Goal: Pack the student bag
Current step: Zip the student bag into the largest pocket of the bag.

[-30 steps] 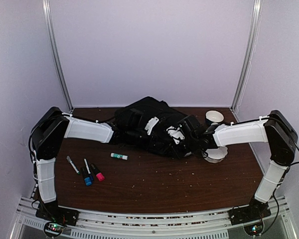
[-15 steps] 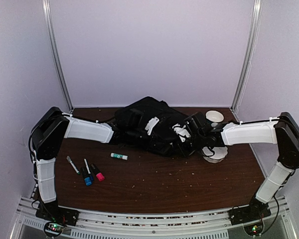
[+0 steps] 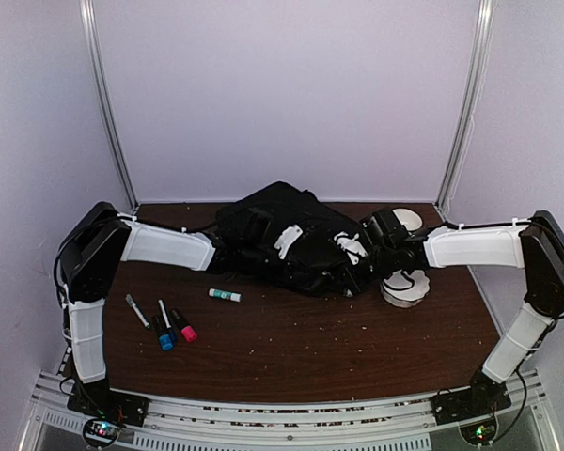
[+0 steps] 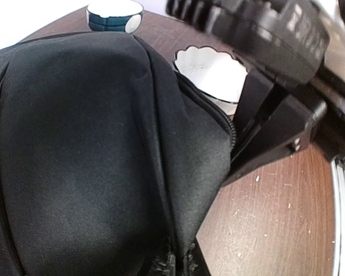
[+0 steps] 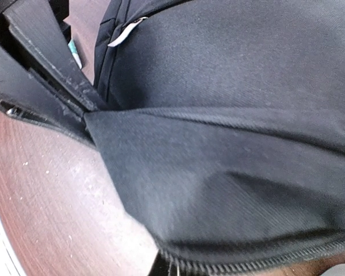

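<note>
The black student bag [image 3: 284, 237] lies on its side in the middle of the table. My left gripper [image 3: 227, 254] is near its middle. In the left wrist view the bag [image 4: 86, 149] fills the frame and the gripper [image 4: 181, 268] is shut on a fold of its fabric. My right gripper [image 3: 361, 261] is at the bag's right end. In the right wrist view the gripper [image 5: 178, 270] is shut on the bag's [image 5: 230, 144] zippered edge. The fabric is stretched taut between the two grippers.
Four markers [image 3: 164, 322] and a glue stick [image 3: 224, 295] lie on the table left of centre. A white fluted dish [image 3: 407, 288] sits under the right arm, also in the left wrist view [image 4: 211, 72]. A cup [image 3: 405, 220] stands at the back right.
My right gripper has moved back and to the right with the bag's edge, pulling the fabric taut and uncovering more of the white dish. The left arm has stayed put.
</note>
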You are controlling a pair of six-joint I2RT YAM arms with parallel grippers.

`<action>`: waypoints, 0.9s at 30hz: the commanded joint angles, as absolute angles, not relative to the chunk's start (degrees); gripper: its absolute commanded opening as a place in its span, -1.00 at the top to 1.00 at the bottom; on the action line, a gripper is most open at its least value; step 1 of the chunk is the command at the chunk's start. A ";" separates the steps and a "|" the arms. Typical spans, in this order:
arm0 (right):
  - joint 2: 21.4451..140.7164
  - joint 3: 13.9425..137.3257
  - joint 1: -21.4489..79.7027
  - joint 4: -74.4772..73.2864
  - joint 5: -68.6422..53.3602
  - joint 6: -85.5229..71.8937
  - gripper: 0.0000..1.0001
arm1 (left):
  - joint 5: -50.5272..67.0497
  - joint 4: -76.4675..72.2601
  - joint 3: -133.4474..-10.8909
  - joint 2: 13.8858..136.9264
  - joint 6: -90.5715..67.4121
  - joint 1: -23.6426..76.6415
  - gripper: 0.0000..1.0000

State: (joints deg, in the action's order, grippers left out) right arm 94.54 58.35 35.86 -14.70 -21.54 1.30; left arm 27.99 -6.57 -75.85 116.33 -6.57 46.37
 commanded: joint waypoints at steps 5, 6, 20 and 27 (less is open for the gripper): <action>90.49 56.97 32.26 -23.64 -20.88 6.98 1.00 | 22.11 -2.67 -75.05 112.38 -1.31 45.59 0.45; 90.16 56.55 32.28 -23.50 -21.52 7.29 1.00 | 21.86 -3.66 -74.08 111.76 -1.13 45.61 0.28; 90.35 55.64 32.19 -21.25 -26.04 6.49 1.00 | 5.89 -18.41 -63.06 107.02 22.63 53.45 -0.54; 90.90 55.55 32.00 -21.27 -25.62 6.44 1.00 | 7.00 -15.93 -69.69 110.60 24.26 55.53 -0.41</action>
